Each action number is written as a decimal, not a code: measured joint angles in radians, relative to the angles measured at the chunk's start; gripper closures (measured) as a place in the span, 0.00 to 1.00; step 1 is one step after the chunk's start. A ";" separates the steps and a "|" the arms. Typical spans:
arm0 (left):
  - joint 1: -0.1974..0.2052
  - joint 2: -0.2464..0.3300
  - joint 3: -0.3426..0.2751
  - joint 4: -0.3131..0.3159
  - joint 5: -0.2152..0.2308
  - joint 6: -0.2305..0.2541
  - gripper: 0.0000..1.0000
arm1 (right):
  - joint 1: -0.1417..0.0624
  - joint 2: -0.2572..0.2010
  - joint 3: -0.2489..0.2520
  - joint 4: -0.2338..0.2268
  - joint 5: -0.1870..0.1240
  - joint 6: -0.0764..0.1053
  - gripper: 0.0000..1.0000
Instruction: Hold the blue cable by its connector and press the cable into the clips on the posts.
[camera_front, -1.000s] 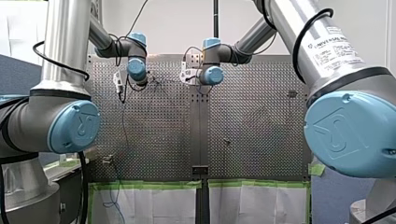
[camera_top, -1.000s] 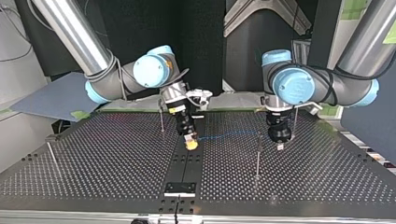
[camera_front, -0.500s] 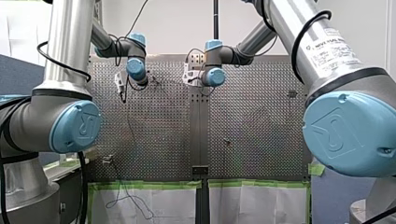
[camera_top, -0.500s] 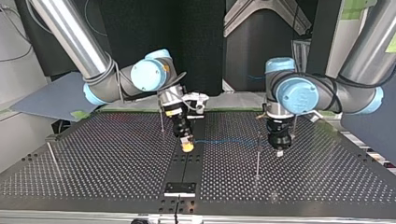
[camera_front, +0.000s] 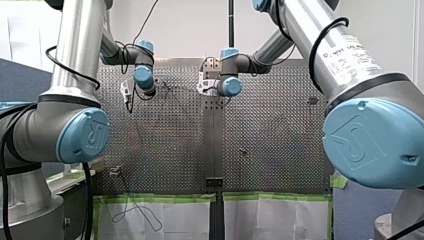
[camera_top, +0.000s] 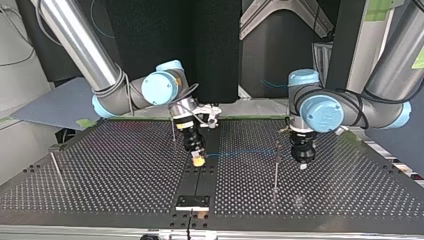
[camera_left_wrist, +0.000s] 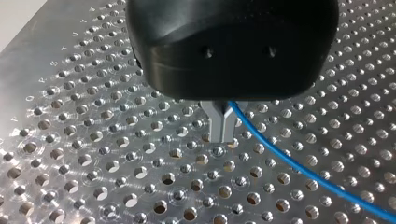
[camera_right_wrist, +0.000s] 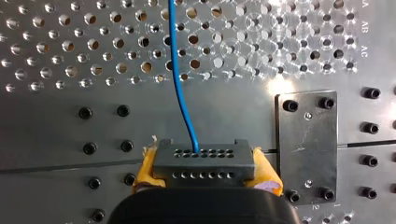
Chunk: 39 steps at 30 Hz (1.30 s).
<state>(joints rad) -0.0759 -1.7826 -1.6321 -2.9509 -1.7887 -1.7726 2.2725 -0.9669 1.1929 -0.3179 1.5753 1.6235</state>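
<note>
Right wrist view: right hand (camera_right_wrist: 205, 169) pinched connector (camera_right_wrist: 204, 161) between yellow pads. Cable (camera_right_wrist: 180, 84) ran ahead above tabletop (camera_right_wrist: 46, 123). Left hand (camera_left_wrist: 222, 128) pinched cable, probably tensioning it beside 1 post (camera_top: 276, 167) for clipping.

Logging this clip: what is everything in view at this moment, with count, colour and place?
perforated table: one, metal, under everything
plate: one, dark, screwed to the table beside the connector
posts: three show in the top view, thin metal, upright on the table
connector: one, black, between my right gripper's yellow pads
blue cable: one, blue, from the connector across the table to my left gripper
green tape: strips, green, edging white sheets at the front view's near table edge
right gripper: one, yellow pads, shut on the connector
left gripper: one, black, metal fingers shut on the blue cable
</note>
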 joint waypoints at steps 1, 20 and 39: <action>0.001 0.000 0.000 0.000 0.000 0.001 0.71 | -0.001 0.000 -0.001 0.000 0.000 0.000 1.00; -0.016 0.011 0.000 -0.040 -0.039 0.073 0.02 | -0.028 0.000 -0.001 0.004 0.001 0.006 1.00; -0.027 0.107 0.000 -0.078 0.004 -0.049 0.02 | -0.055 -0.003 -0.001 0.004 -0.004 0.005 1.00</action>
<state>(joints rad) -0.1027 -1.6760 -1.6318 -3.0284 -1.7850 -1.8220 2.2172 -0.9696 1.1915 -0.3134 1.5716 1.6286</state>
